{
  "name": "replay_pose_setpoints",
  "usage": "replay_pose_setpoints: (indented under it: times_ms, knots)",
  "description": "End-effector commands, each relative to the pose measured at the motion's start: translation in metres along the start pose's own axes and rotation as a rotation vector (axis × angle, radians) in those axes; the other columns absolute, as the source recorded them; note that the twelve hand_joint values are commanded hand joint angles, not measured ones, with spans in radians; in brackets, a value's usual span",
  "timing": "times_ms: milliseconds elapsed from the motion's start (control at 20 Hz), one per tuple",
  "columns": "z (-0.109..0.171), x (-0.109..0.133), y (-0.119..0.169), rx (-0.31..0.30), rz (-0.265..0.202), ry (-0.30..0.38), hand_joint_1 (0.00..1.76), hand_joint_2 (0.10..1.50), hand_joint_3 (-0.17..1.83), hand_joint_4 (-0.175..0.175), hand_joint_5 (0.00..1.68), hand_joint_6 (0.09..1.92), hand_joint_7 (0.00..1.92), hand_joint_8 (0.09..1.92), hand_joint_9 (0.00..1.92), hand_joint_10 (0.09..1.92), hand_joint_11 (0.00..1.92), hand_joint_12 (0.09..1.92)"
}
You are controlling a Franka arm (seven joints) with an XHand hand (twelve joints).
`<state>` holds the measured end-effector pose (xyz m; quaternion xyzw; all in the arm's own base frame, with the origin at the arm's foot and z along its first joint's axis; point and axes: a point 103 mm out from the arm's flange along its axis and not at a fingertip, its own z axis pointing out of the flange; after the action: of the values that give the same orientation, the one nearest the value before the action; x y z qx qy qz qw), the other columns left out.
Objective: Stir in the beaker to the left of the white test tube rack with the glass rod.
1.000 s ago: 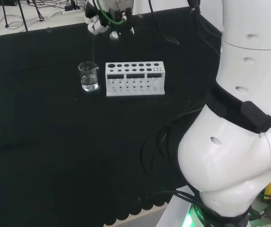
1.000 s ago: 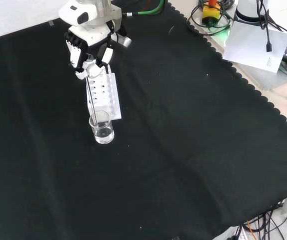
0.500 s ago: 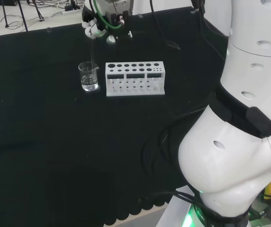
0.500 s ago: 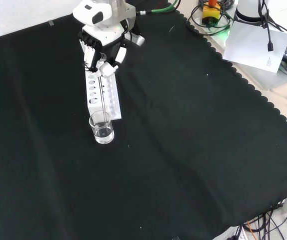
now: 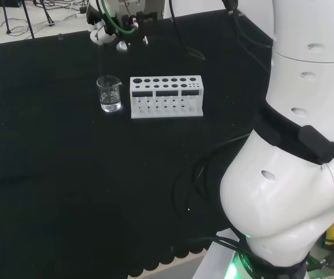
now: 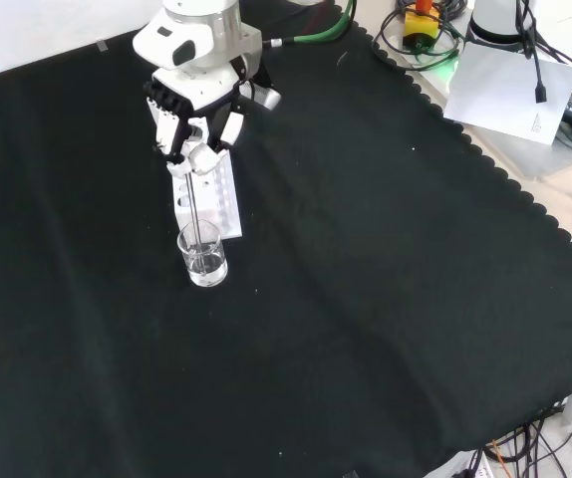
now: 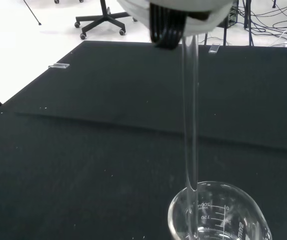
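Hand point(image 6: 198, 139) above the rack point(image 6: 206, 194) in the front view, fingers point(image 6: 202, 157) curled and pinched on the top of the rod point(image 6: 195, 214).

Rod hangs near-vertical from the fingers, long axis straight down. Lower end sits inside the beaker point(image 6: 202, 254): the wrist view has it crossing the rim close to the wall rather than at the centre. Whether the tip reaches the liquid is hard to say; clear glass on clear glass.

Beaker stands upright on the surface point(image 6: 386, 299), just off the rack's short end, left of the rack in the head view, a little clear liquid at the bottom.

Key relation: beaker directly below the fingers, in line with the rod. Stirring likely needs only small circles of the hand, keeping the rod plumb and off the near wall, or the beaker could be nudged or tipped.
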<state>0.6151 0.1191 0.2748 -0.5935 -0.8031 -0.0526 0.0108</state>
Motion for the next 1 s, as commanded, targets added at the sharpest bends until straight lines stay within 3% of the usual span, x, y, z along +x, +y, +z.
replay_pose_setpoints:
  times_ms: [50, 450, 1000]
  knots:
    - [0.001, -0.021, -0.003, 0.002, 0.045, 0.034, 1.3, 0.79, 0.53, -0.175, 1.08, 0.67, 1.17, 1.1, 1.72, 0.86, 1.7, 0.77]
    - [-0.011, -0.03, -0.032, 0.003, 0.072, 0.015, 1.3, 0.79, 0.53, -0.175, 1.08, 0.67, 1.17, 1.1, 1.72, 0.86, 1.7, 0.77]
    - [-0.003, 0.02, -0.027, 0.025, -0.004, 0.004, 1.3, 0.8, 0.53, -0.175, 1.07, 0.67, 1.17, 1.1, 1.72, 0.86, 1.7, 0.77]
